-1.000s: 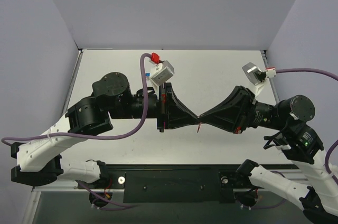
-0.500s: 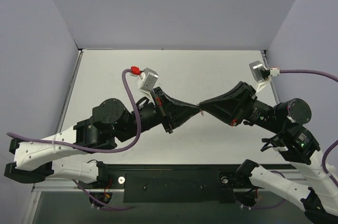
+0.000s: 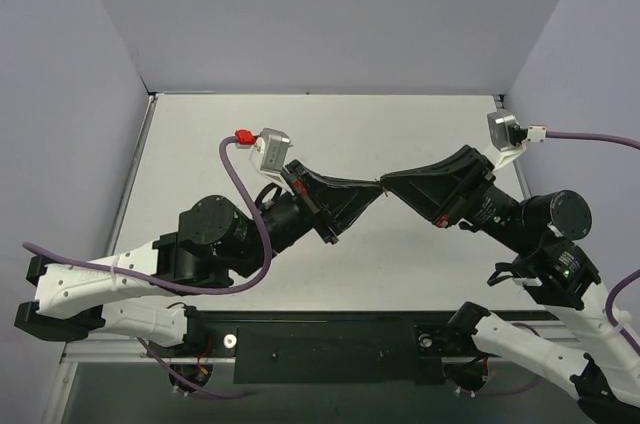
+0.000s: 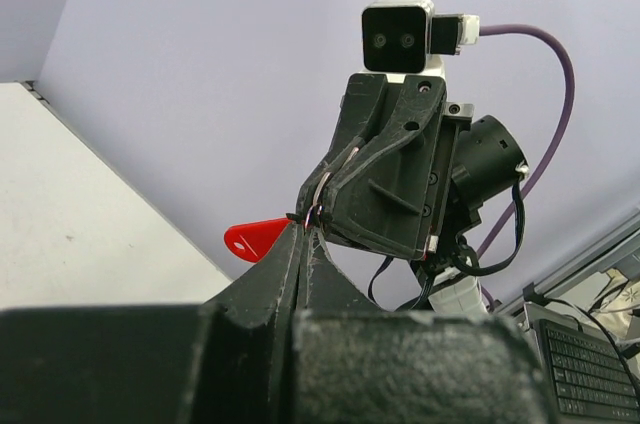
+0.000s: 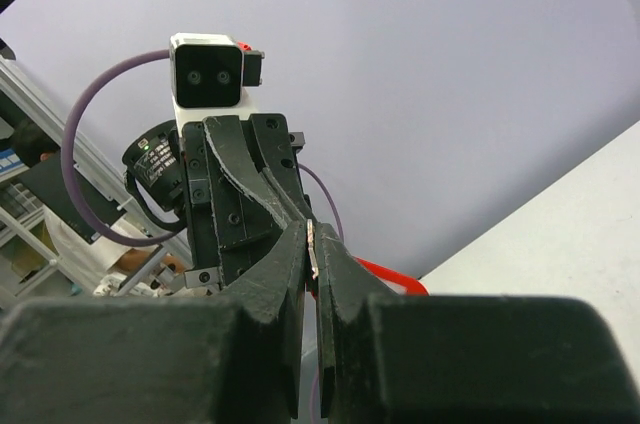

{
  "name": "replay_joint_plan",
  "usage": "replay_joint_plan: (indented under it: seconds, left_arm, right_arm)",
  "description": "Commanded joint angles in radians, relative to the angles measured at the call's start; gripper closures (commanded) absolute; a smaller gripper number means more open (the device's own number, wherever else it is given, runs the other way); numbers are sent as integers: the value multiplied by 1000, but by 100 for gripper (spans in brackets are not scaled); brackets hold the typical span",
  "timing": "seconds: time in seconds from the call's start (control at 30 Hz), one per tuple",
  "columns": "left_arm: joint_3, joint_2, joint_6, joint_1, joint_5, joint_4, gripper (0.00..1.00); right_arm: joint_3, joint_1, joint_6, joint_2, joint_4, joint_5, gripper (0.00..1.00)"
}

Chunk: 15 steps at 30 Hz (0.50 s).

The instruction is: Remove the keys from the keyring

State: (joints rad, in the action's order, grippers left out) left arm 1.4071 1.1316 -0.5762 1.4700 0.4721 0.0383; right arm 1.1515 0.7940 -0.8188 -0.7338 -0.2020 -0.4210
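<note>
We see the left gripper (image 4: 302, 241) clenched on the red-tagged keyring (image 4: 256, 239), whose red end juts out beside its tip. The right gripper (image 5: 311, 234) meets it tip to tip and is clamped on the silver key (image 5: 313, 256). The 2 tips hold both things in the air over the middle of the desk (image 3: 200, 134), well apart from its edges; we cannot tell whether key and ring are joined.

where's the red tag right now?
Left wrist view: the red tag sticks out left of where the left hand and right hand meet tip to tip, above the table.
</note>
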Motion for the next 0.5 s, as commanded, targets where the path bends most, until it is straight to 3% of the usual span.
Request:
replay_joint_plan:
  seconds: [0.0,0.17,0.27,0.47]
  left_arm:
    - [42,28,19,13,4,131,100]
    - [159,69,30,10,-45,-37,100]
    - [251,91,36,-5,-94,-228,100]
    - [383,135,29,-89,-326,-493,100]
  right_arm:
    - [-30,25,-3,-42,19,-65,100]
    - [20,27,52,-36,114,-110,100]
    - [65,27,82,-41,171,-150,100]
    - [134,25,141,-64,318,-231,100]
